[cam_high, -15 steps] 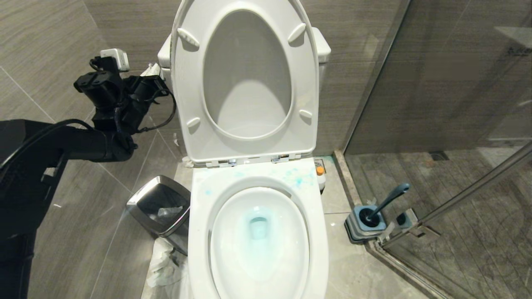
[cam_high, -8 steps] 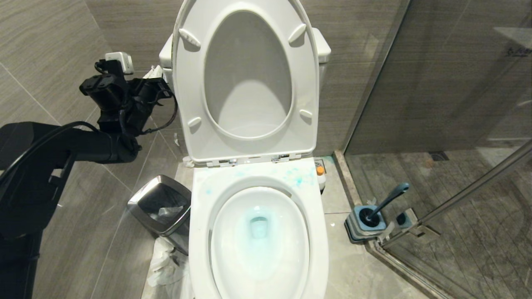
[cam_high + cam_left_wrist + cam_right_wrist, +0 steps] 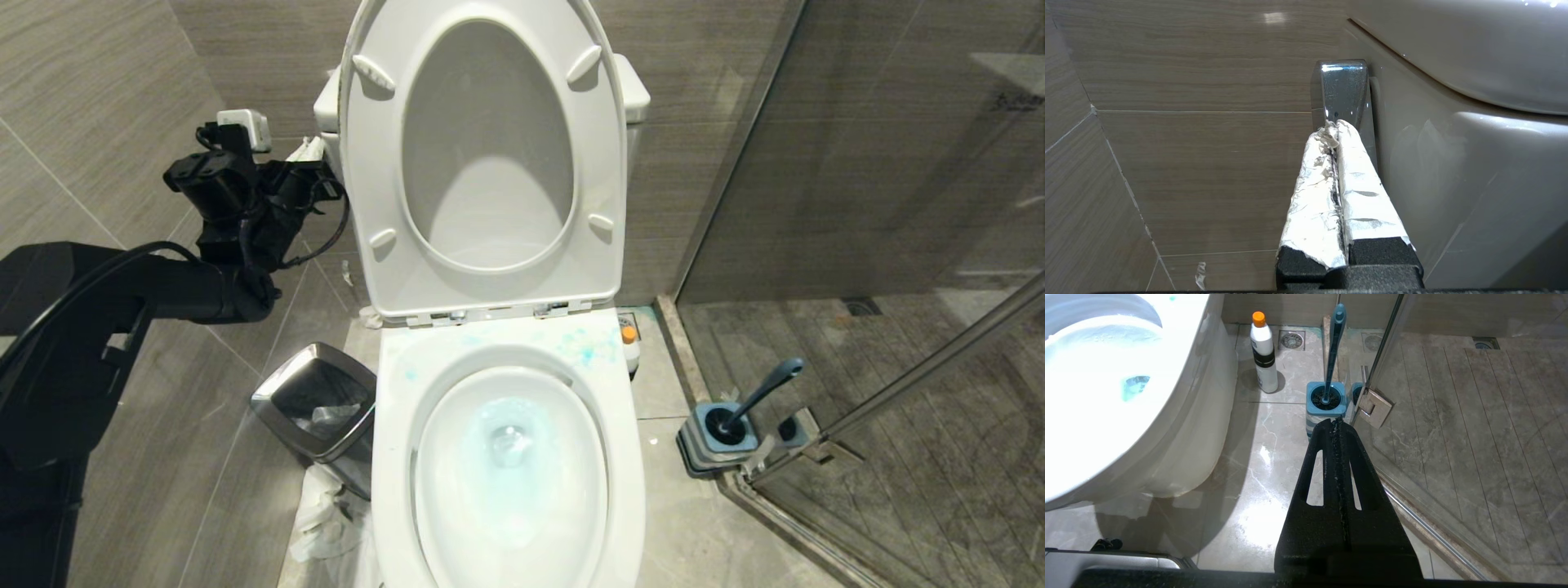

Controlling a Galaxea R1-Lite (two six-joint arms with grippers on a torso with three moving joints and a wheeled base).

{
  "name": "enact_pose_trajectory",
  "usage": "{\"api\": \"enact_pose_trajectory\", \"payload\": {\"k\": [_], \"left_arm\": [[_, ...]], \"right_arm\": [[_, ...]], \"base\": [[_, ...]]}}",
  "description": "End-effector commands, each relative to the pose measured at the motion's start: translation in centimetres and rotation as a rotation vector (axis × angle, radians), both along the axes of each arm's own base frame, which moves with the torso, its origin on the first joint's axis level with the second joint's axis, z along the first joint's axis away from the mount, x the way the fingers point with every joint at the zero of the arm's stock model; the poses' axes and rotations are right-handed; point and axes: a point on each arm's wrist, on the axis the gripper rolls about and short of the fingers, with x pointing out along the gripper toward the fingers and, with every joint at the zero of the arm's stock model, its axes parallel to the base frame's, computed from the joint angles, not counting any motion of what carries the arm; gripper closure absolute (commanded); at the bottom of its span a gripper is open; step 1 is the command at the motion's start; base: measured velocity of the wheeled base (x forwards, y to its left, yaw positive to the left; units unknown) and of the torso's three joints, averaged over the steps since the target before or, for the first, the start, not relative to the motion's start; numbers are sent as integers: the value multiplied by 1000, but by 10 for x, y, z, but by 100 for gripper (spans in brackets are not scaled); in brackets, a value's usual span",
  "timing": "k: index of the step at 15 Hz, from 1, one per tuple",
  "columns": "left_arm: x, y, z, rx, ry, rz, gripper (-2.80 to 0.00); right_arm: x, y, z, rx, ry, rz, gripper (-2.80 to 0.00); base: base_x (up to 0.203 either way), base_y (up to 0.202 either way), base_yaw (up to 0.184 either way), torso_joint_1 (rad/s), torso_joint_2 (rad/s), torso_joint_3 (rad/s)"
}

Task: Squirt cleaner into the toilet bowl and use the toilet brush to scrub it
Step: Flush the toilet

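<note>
- One toilet bowl (image 3: pixel 384 457) fills the middle of the head view, its seat and lid raised against the tank; turquoise cleaner (image 3: pixel 589 349) speckles the back of the rim, and the water in the bowl is pale blue and churning.
- One cleaner bottle (image 3: pixel 1262 351), white with an orange cap, stands upright on the floor just beside the bowl's base, on the robot's right.
- One toilet brush (image 3: pixel 1334 343) rests head-down in its squarish blue holder (image 3: pixel 1314 408), near the glass shower door (image 3: pixel 857 163) and well apart from the bowl.
- Judging by this, squirting looks done and, with the brush back in its holder, scrubbing probably is too; the swirling water suggests a flush underway, so little seems left.
- One left gripper (image 3: pixel 1333 132), its fingers wrapped in foil and pressed together on nothing, sits with its tips at the chrome flush lever (image 3: pixel 1341 90) on the tank's side; whether they touch it I cannot tell.
- One right gripper (image 3: pixel 1337 424) hangs low beside the bowl, jaws closed and empty, pointing towards the holder.
- One steel-rimmed bin (image 3: pixel 314 404) stands against the bowl on the robot's left, with crumpled white paper (image 3: pixel 322 523) on the floor beside it.
</note>
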Motion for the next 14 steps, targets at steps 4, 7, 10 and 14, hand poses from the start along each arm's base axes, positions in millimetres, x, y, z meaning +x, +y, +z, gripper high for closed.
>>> {"api": "enact_pose_trajectory", "payload": {"k": [4, 7, 10, 14], "left_arm": [[-2, 2, 7, -6, -20, 11, 0], [-6, 3, 16, -9, -38, 13, 0], [-9, 3, 26, -10, -65, 17, 0], [-17, 6, 43, -13, -97, 21, 0]], "right_arm": [[0, 0, 0, 0, 1, 0, 0], [0, 0, 0, 0, 1, 0, 0], [0, 0, 0, 0, 1, 0, 0], [0, 0, 0, 0, 1, 0, 0]], "base": [[0, 0, 0, 0, 0, 0], [0, 0, 0, 0, 0, 0], [0, 0, 0, 0, 0, 0], [0, 0, 0, 0, 0, 0]]}}
